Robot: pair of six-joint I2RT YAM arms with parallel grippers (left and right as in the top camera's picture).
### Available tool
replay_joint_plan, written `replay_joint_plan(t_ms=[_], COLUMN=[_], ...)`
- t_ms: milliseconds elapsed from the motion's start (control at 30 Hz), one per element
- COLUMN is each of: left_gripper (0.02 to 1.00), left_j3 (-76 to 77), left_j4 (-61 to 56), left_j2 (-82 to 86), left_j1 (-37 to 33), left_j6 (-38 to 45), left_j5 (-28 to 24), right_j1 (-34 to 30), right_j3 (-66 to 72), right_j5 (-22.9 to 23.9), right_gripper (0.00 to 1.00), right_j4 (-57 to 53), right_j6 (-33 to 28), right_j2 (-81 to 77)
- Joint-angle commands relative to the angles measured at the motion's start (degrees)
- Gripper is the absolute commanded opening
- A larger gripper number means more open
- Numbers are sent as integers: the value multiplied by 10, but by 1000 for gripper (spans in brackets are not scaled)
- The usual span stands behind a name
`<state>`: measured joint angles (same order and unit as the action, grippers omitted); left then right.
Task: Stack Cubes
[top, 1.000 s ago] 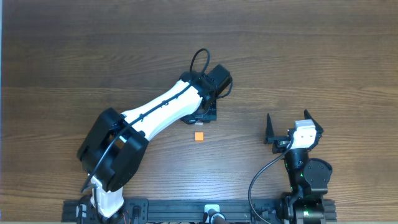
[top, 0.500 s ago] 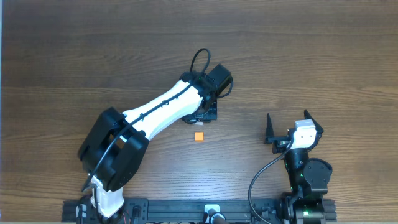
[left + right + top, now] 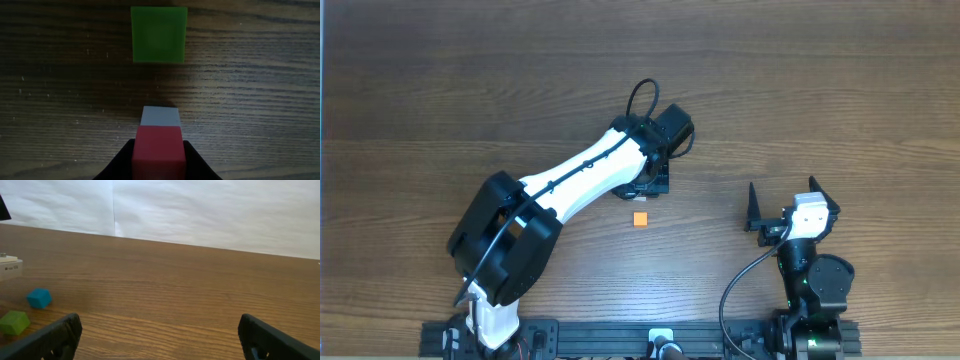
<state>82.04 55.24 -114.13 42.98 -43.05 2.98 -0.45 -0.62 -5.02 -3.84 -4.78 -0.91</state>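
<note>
Red cube [image 3: 159,157] first: in the left wrist view it sits pinched between the two fingers of your left gripper [image 3: 158,145], which press on its sides. Just past it a grey cube [image 3: 160,116] shows one pale face that meets the red one in the picture. You cannot tell from here whether the red one rests on it or hangs above it. Farther on, well apart from both, a green cube [image 3: 159,34] lies flat on the table [image 3: 260,100].

From above, your left arm [image 3: 582,172] stretches from the lower left to the middle of the table, its wrist covering the gripper. An orange cube [image 3: 640,220] lies near that wrist, on the side toward the bases and not touching it. Your right arm [image 3: 808,270] stands at the lower right, and your right gripper [image 3: 782,186] has its fingers spread wide.

In the right wrist view those fingers stand wide apart. A blue cube [image 3: 39,298] and the green cube [image 3: 13,322] sit near each other on the table, not touching. A white wall [image 3: 210,210] rises behind the table's far edge.
</note>
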Motion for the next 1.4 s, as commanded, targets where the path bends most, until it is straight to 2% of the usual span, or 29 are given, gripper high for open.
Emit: replay_joint_plan(t_ms=[33, 67, 300, 533, 700, 1267, 1400], left_gripper=[308, 450, 654, 673, 678, 630, 586], left_j3=[5, 5, 5, 5, 3, -49, -51], left_j4=[3, 3, 5, 49, 91, 37, 32], left_j2=[-12, -12, -12, -7, -3, -3, -3], left_j1=[-4, -4, -4, 12, 41, 47, 46], left_j6=[9, 9, 9, 6, -11, -24, -24], left_j5=[-4, -4, -4, -15, -52, -74, -70], right_j1=[-4, -4, -4, -4, -4, -4, -4], right_j3=[3, 3, 3, 3, 3, 3, 3], right_j5=[3, 3, 3, 3, 3, 3, 3], right_gripper=[991, 991, 993, 993, 993, 993, 993], right_j4=[-1, -1, -1, -1, -1, -1, -1], right_j6=[-2, -2, -2, -2, -2, -2, -2], right_j2=[5, 5, 5, 5, 5, 5, 5])
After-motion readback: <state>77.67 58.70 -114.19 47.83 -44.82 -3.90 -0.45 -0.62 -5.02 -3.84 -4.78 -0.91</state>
